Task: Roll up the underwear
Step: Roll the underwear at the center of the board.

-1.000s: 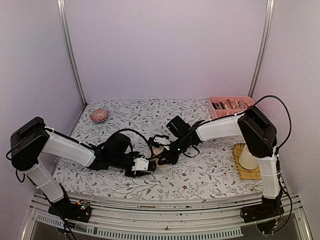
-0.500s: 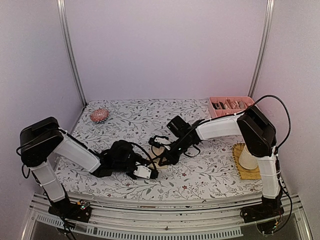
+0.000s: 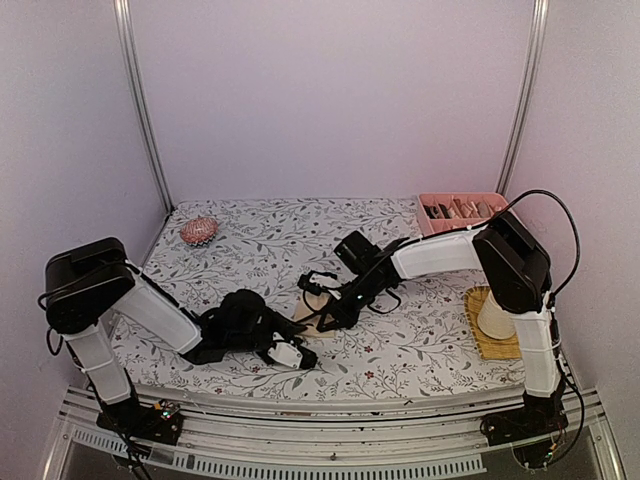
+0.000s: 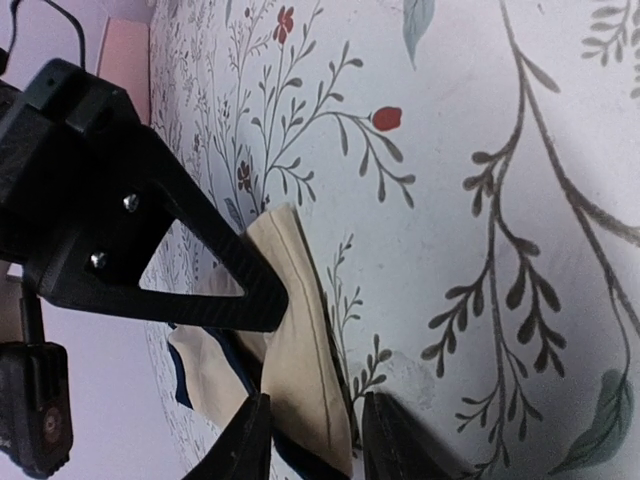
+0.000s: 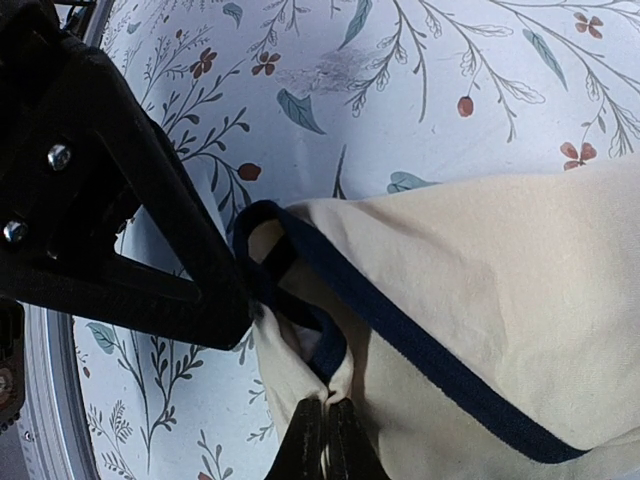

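The beige underwear [image 3: 312, 304] with dark edging lies bunched at the middle of the floral table. My right gripper [image 3: 326, 318] is shut on a folded edge of it, which the right wrist view shows clearly [image 5: 325, 437], with the beige cloth [image 5: 480, 300] spreading to the right. My left gripper [image 3: 298, 350] sits low at the cloth's near side. In the left wrist view it is open [image 4: 315, 445], its jaws on either side of the beige cloth's [image 4: 295, 330] edge. The navy striped underwear is out of view.
A reddish-pink round bowl or basket lies at the back left. A pink tray [image 3: 460, 209] with several items stands at the back right. A white cup [image 3: 494, 316] sits on a woven mat [image 3: 477, 333] at the right edge.
My left gripper has moved toward the table's near edge and dropped low beside the beige cloth. The right gripper has stayed on the cloth.
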### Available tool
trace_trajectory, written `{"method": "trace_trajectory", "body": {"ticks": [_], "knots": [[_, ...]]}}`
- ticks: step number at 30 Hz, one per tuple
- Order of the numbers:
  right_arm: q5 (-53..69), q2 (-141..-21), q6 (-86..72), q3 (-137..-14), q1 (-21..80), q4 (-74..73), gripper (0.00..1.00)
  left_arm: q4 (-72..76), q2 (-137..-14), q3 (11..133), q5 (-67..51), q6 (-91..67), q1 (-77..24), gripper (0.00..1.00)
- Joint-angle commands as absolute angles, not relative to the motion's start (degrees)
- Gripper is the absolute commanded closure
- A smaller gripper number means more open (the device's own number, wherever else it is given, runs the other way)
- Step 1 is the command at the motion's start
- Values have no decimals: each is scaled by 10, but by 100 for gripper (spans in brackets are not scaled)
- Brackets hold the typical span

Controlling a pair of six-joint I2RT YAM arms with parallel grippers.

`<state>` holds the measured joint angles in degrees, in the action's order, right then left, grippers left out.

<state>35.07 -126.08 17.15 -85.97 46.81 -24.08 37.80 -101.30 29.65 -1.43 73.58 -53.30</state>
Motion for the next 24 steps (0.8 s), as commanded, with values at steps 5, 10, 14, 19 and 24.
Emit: {"method": "trace_trajectory", "body": {"ticks": [5,10,14,19,24], "knots": [[351,-1283,174,-866,465,-273,98,335,-1057,316,13,759,-543,76],[352,-1284,177,-866,465,-277,98,336,-1075,323,27,754,-543,78],[353,-1284,180,-866,465,-279,98,325,-1080,333,28,738,-542,87],[343,-1274,180,-864,463,-278,97,277,-1067,346,0,706,-541,100],[308,-1225,174,-831,461,-258,86,190,-1055,382,-65,648,-532,100]]}}
